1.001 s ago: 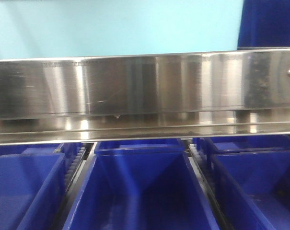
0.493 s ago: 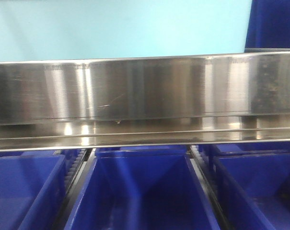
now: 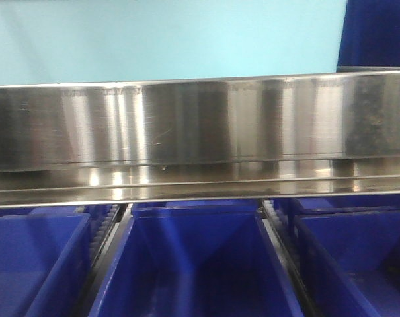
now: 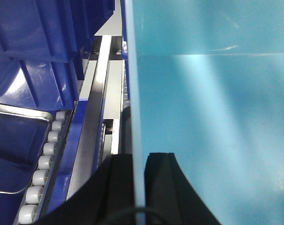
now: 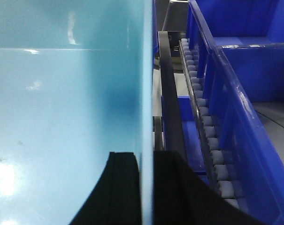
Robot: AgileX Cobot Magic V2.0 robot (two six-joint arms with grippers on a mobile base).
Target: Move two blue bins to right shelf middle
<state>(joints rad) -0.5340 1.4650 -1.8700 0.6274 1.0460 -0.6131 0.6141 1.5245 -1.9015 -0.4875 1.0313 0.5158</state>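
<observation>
— What has moved since a second ago?
— The pale-blue bin (image 3: 160, 39) now reaches further along the steel rail (image 3: 200, 122), with its right edge closer to the rail's right end. The screw head seen at that end is out of frame.

— Where is the bin?
— Above the rail, with its lower part hidden behind the rail's top edge. I cannot tell whether it is one tub or two nested.

— And the pincers?
— The left pincer (image 4: 138, 164) is clenched on the bin's left wall, one finger inside and one outside. The right pincer (image 5: 146, 161) grips the right wall the same way.

— Below the rail?
— Three dark-blue bins (image 3: 193, 264) stand side by side, with roller tracks (image 3: 107, 224) between them. Another dark-blue tub (image 3: 378, 33) stands above the rail's right end, beside the pale one.
</observation>
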